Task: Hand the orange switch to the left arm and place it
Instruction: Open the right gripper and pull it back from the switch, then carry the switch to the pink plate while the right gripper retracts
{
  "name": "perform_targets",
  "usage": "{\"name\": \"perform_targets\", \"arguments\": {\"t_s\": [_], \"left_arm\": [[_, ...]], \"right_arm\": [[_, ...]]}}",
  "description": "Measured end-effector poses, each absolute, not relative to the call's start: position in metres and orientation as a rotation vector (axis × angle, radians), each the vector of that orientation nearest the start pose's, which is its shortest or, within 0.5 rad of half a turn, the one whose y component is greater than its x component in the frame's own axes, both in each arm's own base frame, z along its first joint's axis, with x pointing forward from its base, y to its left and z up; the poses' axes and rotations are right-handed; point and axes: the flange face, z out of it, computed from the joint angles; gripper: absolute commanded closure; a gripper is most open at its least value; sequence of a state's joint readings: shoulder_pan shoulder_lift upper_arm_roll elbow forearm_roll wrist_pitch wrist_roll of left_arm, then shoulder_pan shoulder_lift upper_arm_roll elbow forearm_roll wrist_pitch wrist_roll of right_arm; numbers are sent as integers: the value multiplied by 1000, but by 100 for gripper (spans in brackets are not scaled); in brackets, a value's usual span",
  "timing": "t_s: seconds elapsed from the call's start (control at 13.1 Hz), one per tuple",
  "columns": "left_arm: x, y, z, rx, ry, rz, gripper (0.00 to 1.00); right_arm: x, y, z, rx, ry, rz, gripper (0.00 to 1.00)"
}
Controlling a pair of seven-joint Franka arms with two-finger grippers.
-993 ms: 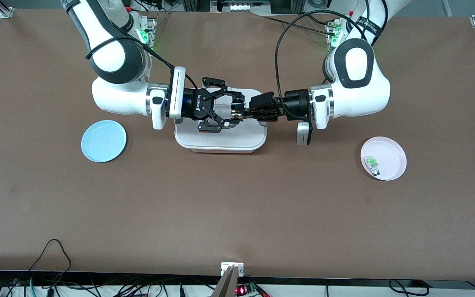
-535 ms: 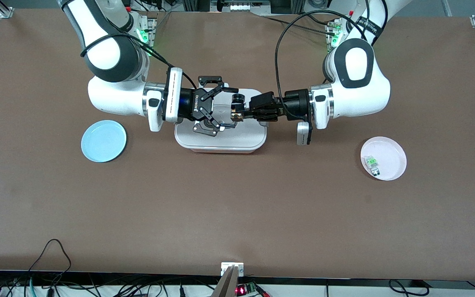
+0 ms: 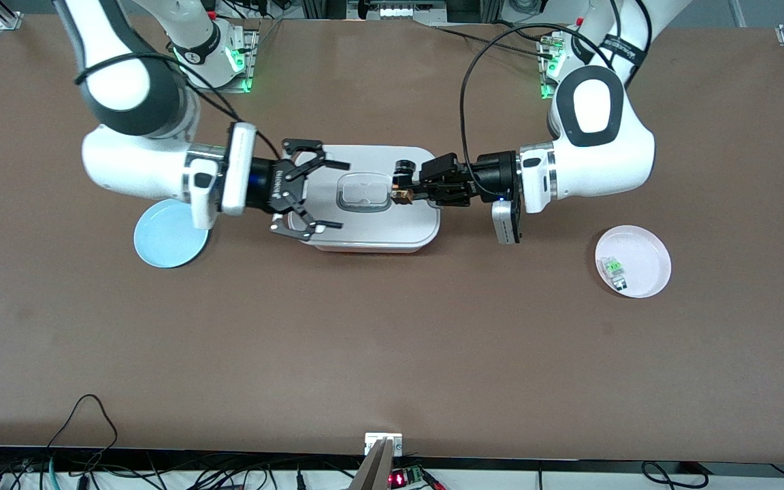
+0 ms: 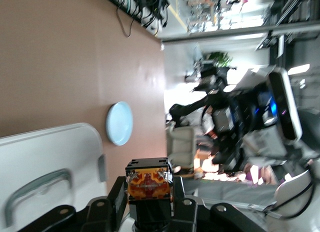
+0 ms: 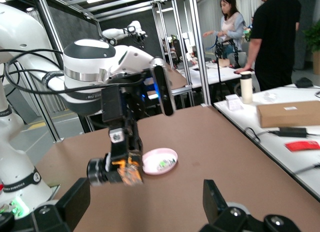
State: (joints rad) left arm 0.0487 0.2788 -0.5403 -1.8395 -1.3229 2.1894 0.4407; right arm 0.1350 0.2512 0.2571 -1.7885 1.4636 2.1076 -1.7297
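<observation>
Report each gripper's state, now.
Left gripper: shut on the orange switch, over the box.
Right gripper: open, empty, over the box.

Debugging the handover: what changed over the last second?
The right gripper backed off the tiny black-and-orange switch toward the right arm's end of the large white lidded box, fingers open and empty. The left gripper stays shut on the switch over the box, shifted slightly. Blue plate and pink plate unmoved.
</observation>
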Motion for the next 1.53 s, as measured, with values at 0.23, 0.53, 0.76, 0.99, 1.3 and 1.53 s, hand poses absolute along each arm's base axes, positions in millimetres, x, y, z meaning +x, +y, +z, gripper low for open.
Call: {"name": "perform_targets", "arguments": {"t_s": [0.23,0.53,0.76,0.99,1.3,1.53], "left_arm": [[573,-269,428,2056,-257,-18,97],[576,-230,415,2266,-479,-73,97],[571,-217,399,2417,-673,-148,97],[577,-182,381,2513,-924,-185,97],[596,-119,346,2530,-1293,-232,96],[612,-94,328,2531,-1600,-286,96]], "right_arm": [[604,236,467,-1666,-1103,-919,0],[617,208,464,-1943,-896,-786,0],[616,203,465,-2144,-721,-587,0],[613,198,469,-2379,-588,-422,0],[601,192,468,-2670,-433,-206,0],[589,179,470,-2832,-267,-42,0]]}}
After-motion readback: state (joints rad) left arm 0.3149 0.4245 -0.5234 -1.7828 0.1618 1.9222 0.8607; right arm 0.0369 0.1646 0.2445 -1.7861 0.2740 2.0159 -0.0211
